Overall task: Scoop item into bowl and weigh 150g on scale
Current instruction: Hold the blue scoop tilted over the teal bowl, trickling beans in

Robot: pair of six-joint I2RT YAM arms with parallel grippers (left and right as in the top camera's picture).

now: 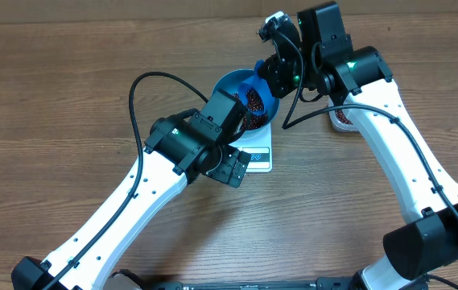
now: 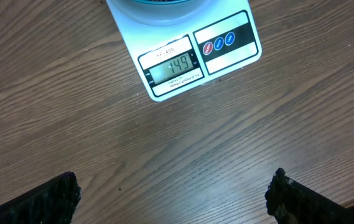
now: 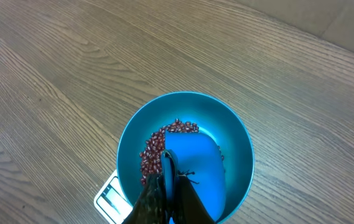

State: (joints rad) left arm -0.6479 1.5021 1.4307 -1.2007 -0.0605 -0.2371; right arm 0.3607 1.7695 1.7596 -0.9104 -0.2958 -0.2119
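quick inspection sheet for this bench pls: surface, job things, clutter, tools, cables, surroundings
surface: wood-grain table, no spills seen
job's things: blue bowl sits on white scale; red beans inside the bowl; display reads 149
clutter: tub of beans, mostly hidden under the right arm
tools: left tool open, empty, hovering in front of the scale; right tool shut on blue scoop, which is inside the bowl
cables: black cable loops off the left arm; another hangs by the right arm
surroundings: nothing seen
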